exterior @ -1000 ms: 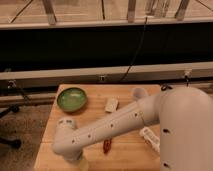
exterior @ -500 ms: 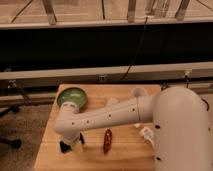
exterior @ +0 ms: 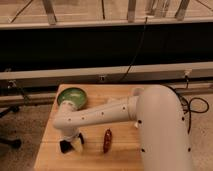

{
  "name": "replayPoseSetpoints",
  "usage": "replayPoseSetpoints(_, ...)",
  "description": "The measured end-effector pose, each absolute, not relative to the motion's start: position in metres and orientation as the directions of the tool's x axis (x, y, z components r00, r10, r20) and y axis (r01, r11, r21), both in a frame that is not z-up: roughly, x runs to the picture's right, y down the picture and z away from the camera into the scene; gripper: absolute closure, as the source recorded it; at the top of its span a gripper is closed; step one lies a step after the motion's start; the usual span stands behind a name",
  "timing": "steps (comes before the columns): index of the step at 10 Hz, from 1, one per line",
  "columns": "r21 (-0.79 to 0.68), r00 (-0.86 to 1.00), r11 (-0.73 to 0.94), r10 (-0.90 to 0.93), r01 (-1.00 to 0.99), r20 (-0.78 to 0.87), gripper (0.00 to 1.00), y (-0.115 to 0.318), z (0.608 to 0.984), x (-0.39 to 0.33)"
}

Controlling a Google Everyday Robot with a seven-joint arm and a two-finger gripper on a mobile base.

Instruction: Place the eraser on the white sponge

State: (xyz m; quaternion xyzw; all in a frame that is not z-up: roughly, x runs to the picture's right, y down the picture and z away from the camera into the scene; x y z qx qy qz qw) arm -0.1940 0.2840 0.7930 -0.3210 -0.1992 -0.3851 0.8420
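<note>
The white arm (exterior: 150, 120) has swung its forearm left across the wooden table (exterior: 47, 157), covering the spot beside the green bowl (exterior: 71, 96) where the white sponge showed a second ago. The gripper (exterior: 71, 145) has dropped to the table's front-left, left of the dark red pepper (exterior: 107, 140); how open it is, or what it holds, I cannot tell. The eraser cannot be told from the dark gripper tip, so this is likely the pick-up, placing still ahead.
</note>
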Motion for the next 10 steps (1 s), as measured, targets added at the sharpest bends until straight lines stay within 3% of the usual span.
replayPoseSetpoints(7, -0.405, 0.636, 0.497, -0.515, 0.768, 0.575, 0.93, 0.2823, 0.7937, -0.1882)
replayPoseSetpoints(8, -0.406, 0.636, 0.496, -0.515, 0.768, 0.574, 0.99, 0.2820, 0.7934, -0.1877)
replayPoseSetpoints(10, -0.405, 0.635, 0.495, -0.516, 0.769, 0.575, 1.00, 0.2817, 0.7929, -0.1875)
